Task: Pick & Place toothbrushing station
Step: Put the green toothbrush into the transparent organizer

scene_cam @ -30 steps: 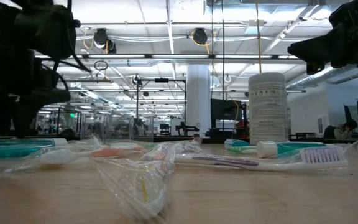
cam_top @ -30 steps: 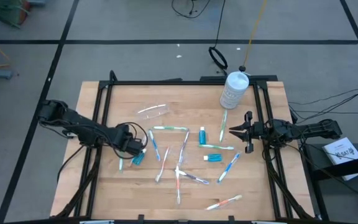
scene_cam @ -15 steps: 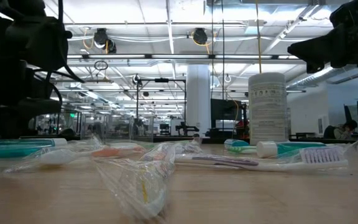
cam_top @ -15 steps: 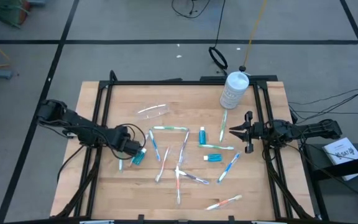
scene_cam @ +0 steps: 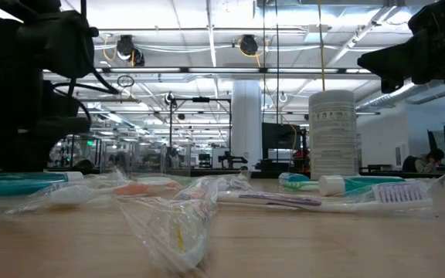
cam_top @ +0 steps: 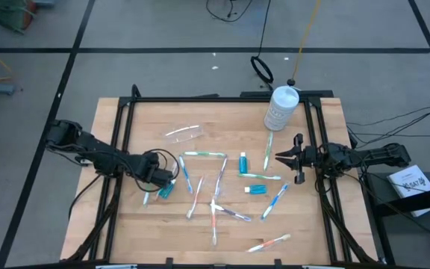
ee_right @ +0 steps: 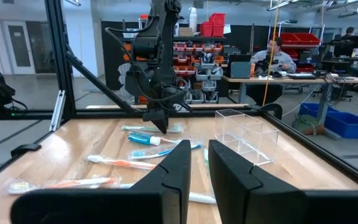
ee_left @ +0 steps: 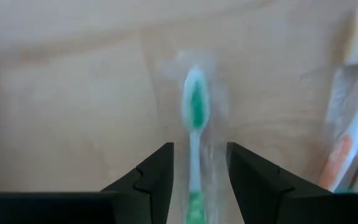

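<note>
Your left gripper [ee_left: 197,186] stands open astride the wrapped green toothbrush [ee_left: 195,112] lying on the table [cam_top: 304,232]. It looks light, stiff and crinkly-slick; pinch its handle mid-shaft.

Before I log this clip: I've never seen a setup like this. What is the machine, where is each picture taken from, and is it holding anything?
Two dark robot arms work at a wooden table. One camera looks straight down, one sits at table height, and one rides on each wrist. Wrapped toothbrushes and teal toothpaste tubes lie scattered, with a clear plastic box and a large white bottle at the back. The left gripper, open and low over the table, straddles a green toothbrush without gripping it yet. The right gripper waits by the table's right edge, holding nothing.
</note>
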`<state>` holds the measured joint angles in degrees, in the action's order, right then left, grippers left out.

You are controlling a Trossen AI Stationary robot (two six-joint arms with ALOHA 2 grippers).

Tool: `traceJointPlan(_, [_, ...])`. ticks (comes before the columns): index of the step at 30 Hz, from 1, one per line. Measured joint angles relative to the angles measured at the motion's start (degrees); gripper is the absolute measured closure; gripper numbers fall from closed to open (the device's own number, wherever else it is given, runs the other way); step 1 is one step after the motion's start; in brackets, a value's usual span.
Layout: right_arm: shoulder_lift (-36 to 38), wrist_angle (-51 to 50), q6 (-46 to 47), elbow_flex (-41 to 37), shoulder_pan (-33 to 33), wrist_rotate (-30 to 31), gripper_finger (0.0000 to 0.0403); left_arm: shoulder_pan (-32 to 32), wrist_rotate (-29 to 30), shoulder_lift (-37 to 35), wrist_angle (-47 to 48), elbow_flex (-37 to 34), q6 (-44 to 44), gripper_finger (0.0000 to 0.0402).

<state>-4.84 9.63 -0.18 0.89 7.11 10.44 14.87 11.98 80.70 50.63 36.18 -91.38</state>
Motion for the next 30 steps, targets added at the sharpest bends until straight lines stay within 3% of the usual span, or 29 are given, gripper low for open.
traceJointPlan(8, [0.0,0.0,-0.8,0.0,0.0,0.0,0.0353,0.3,3.2,0.0,-0.4,0.0,2.5,0.0247])
traceJointPlan(19, [0.0,1.3,-2.4,0.0,0.0,0.0,0.0353,0.6,-2.1,-0.1,-0.1,-0.4,9.7,0.0254])
traceJointPlan(23, [0.0,0.9,2.2,0.0,0.0,0.0,0.0353,0.6,-2.4,-0.2,-0.5,-0.8,9.7,0.0286])
traceJointPlan(30, [0.0,0.0,10.4,0.0,0.0,0.0,0.0353,0.6,0.6,-0.2,-5.0,-1.0,13.7,0.039])
